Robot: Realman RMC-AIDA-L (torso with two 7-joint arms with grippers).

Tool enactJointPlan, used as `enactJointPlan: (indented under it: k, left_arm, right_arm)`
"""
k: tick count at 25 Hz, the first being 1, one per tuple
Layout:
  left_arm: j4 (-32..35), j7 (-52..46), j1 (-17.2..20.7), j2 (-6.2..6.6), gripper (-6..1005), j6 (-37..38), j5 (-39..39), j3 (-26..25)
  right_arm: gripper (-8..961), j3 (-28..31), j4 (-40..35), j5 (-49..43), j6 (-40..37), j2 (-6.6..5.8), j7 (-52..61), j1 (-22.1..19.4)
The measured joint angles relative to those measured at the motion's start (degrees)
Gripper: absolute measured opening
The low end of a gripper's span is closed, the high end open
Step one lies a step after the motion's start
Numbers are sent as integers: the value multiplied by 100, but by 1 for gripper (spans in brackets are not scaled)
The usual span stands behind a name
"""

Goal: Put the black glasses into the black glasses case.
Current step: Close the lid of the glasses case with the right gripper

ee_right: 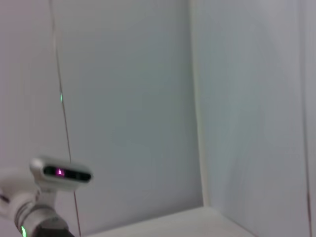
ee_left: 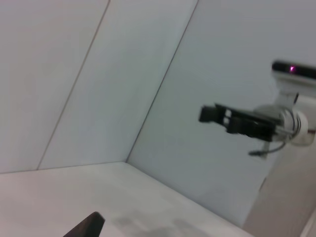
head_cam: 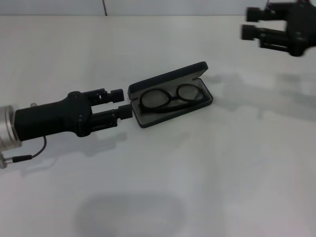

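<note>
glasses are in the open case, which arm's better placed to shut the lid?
Left, probably. The left pincer sits open right beside the black glasses case, whose lid is still up with the black glasses inside. The right pincer is raised well away, far across the table.

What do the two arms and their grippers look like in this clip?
The left gripper is matte black with two stubby, blocky jaws on a chunky black body, a silver metal wrist ring behind it and a thin black cable trailing off. The right gripper is the same black build.
</note>
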Motion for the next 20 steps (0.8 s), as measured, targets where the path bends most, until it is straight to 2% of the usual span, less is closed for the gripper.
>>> enactJointPlan:
  k: [1,3,7,9,15,20]
  left_arm:
    - [18,-136,-71,59,671,93,21,21]
    - [48,-210,-111,87,673,158,63,50]
    - [309,-367,-151,144,677,403,378,78]
    - [416,-386,-148,168,679,604,542,78]
    - [540,-373,-174,174,685,1144,688,74]
    - [558,-388,-177,136,690,1151,690,109]
  right_arm:
    - [474,105,116,30,-118,-39,0,-89]
    - [479,158,247,17,-397,-95,-10,-300]
    - [491,-81,268,-412,-1349,-186,-301,-553]
    - [563,-121,300,-631,-1653,-188,-424,-630]
    - [780,-102,842,-798,-2090,-79,-931,-738]
    - [826,-131,1105,-866,-1836,45,-1133,-770]
